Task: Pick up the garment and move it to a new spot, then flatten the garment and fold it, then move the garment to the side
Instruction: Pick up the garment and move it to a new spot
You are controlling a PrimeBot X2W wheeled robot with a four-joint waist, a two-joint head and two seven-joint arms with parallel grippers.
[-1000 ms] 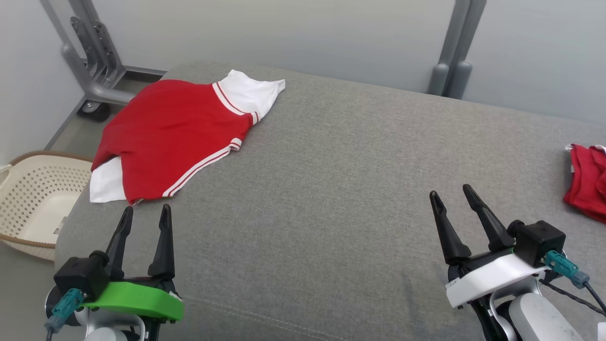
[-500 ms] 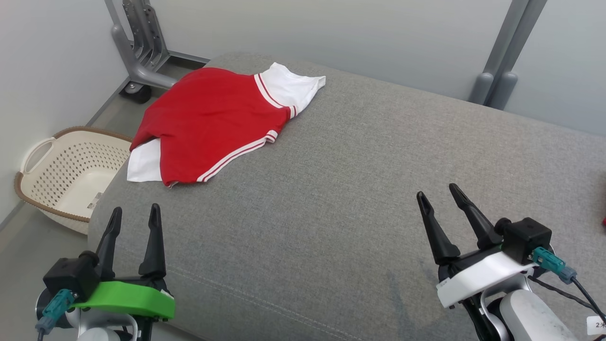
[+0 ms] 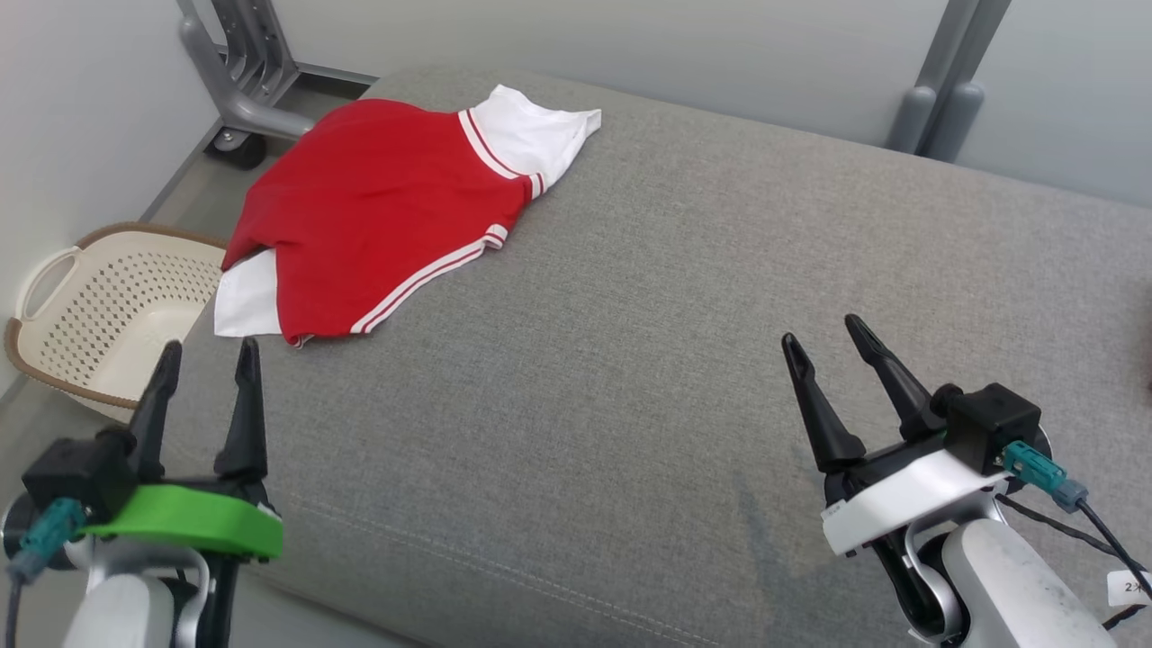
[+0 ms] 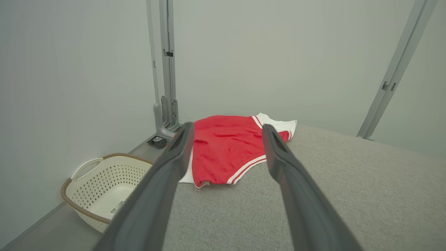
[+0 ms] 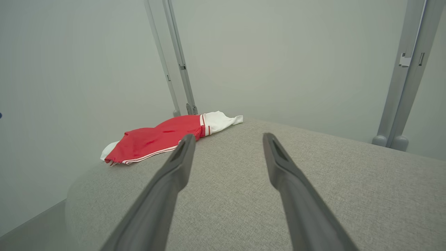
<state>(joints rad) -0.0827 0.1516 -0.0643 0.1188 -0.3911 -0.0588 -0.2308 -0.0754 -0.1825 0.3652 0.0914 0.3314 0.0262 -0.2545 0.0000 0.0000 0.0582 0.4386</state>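
The garment [image 3: 373,211] is red with white sleeves and white stripes. It lies loosely spread at the far left corner of the grey cushioned surface [image 3: 684,315], and I see this garment [image 4: 226,148] in the left wrist view and again [image 5: 163,137] in the right wrist view. My left gripper [image 3: 207,351] hovers open just short of the garment's near edge, over the surface's left front corner, with nothing between its fingers. At the lower right my right gripper [image 3: 823,328] also stands open and empty, far from the garment.
A cream perforated basket [image 3: 99,315] with a brown rim stands on the floor left of the surface. Grey metal stand legs [image 3: 238,85] rise behind the garment, and another post [image 3: 940,99] stands at the back right. A pale wall closes the back.
The camera has swung left, then shifted; a second red cloth at the right edge left the view. Both grippers stay open and empty.
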